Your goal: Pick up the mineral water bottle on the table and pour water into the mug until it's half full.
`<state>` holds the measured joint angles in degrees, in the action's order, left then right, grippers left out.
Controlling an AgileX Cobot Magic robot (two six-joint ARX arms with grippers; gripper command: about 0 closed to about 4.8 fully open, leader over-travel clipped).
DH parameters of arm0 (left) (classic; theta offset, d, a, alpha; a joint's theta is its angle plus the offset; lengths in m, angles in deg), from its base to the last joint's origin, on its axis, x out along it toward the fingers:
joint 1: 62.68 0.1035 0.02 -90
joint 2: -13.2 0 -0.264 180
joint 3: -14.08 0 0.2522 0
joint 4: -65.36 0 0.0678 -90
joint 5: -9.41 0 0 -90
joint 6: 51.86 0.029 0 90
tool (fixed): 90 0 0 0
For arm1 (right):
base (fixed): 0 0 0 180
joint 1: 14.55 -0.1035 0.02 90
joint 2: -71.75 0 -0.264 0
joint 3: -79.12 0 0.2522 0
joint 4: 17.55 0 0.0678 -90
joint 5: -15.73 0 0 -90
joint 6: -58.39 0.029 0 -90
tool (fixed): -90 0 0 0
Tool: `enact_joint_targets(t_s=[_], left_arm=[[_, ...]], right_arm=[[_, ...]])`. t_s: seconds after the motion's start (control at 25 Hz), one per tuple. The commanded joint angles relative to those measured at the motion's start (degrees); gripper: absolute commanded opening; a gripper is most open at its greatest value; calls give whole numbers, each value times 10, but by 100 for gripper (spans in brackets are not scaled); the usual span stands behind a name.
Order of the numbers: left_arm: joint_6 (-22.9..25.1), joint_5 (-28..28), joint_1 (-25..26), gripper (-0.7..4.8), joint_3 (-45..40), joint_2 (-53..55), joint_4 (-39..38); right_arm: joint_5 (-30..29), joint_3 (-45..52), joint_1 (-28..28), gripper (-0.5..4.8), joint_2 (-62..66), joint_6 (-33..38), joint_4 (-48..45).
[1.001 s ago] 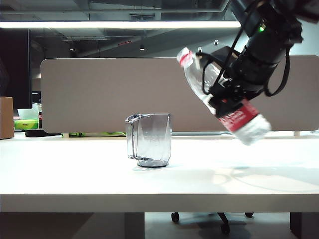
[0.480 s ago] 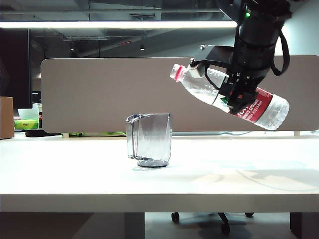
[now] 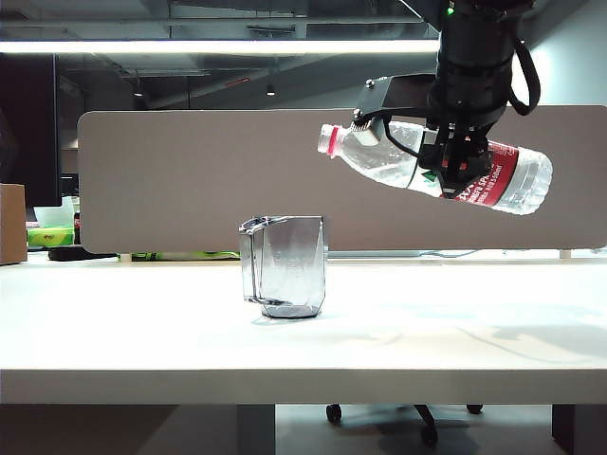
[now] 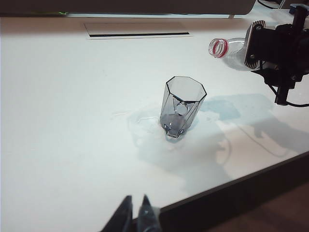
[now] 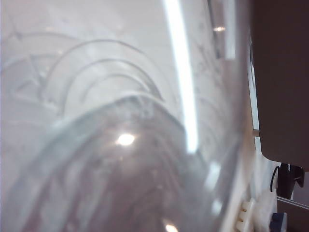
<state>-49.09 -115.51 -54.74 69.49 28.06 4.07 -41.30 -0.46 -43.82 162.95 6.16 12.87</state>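
The mineral water bottle (image 3: 398, 166) hangs almost level high over the table (image 3: 142, 332), up and to the right of the mug. My right gripper (image 3: 448, 163) is shut on its middle, beside the red label (image 3: 491, 176). The open neck with the red ring (image 4: 219, 48) points toward the mug (image 3: 285, 265), which stands upright, and I see no water in it or falling. The bottle's clear wall (image 5: 120, 145) fills the right wrist view. My left gripper (image 4: 136, 212) is shut and empty near the table's front edge, well short of the mug (image 4: 181, 106).
A beige partition (image 3: 190, 180) runs along the back of the table. A cardboard box (image 3: 11, 223) and green items (image 3: 52, 235) sit at the far left. A long cable slot (image 4: 137, 35) lies in the tabletop behind the mug.
My right arm has lifted the bottle and tipped it from steeply neck-up to nearly level, bringing its mouth a little further left toward the mug. The mug and my left gripper have stayed put.
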Motion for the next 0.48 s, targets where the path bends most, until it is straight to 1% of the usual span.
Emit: enact_joint_targets(t_s=[0.04, 0.24, 0.4, 0.48], left_arm=[[-2, -2, -1, 22, 3, 0, 4], [-2, -2, -1, 22, 3, 0, 4], [-2, -2, -1, 22, 3, 0, 4], [-2, -2, -1, 22, 3, 0, 4]], right_arm=[[30, -9, -1, 199, -5, -31, -22], [47, -9, -1, 200, -5, -66, -19], [52, -9, -1, 200, -5, -68, -19], [64, -9, -2, 200, -3, -74, -19]])
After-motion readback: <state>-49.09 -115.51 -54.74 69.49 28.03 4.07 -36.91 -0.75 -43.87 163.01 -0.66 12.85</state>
